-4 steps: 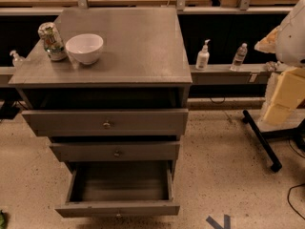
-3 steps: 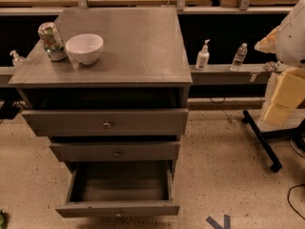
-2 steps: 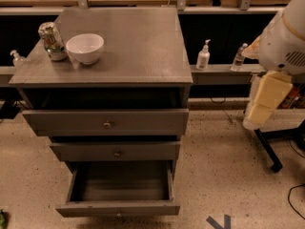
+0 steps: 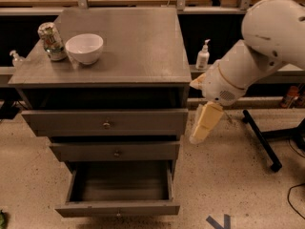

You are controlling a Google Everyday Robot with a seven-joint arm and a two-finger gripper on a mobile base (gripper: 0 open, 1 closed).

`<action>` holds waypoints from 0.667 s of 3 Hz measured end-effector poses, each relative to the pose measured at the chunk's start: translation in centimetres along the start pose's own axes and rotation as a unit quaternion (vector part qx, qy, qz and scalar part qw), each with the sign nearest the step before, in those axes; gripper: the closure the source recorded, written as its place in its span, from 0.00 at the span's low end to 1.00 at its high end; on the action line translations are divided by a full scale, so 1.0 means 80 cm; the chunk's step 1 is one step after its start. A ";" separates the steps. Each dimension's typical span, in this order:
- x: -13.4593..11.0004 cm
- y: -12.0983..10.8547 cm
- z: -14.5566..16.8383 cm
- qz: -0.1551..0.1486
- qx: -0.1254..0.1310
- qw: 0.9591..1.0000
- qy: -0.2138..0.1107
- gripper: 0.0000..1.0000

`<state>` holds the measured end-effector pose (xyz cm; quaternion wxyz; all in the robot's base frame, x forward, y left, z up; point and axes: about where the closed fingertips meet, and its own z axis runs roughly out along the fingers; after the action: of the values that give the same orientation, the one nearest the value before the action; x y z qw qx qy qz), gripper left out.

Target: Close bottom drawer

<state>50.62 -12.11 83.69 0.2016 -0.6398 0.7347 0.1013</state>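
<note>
The grey cabinet has three drawers. The bottom drawer (image 4: 118,208) is pulled far out, its inside empty, its front low in the camera view with a small knob at the lower edge. The middle drawer (image 4: 115,152) and top drawer (image 4: 106,123) stick out a little. My gripper (image 4: 199,130) hangs from the white arm (image 4: 257,51) just right of the cabinet, level with the top and middle drawer fronts, above and to the right of the bottom drawer. It touches nothing.
On the cabinet top (image 4: 138,46) stand a white bowl (image 4: 84,48) and a can (image 4: 50,41) at the left. A black stand leg (image 4: 259,137) lies on the floor at the right. Bottles (image 4: 203,55) sit on a shelf behind.
My arm has swung left and down, from the right edge of the view to just beside the cabinet's right side. The drawers have not moved.
</note>
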 end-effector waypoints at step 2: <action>-0.007 0.007 0.022 -0.014 -0.018 1.000 -0.017 0.00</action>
<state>50.38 -10.81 82.25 0.2037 -0.6517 0.7203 0.1224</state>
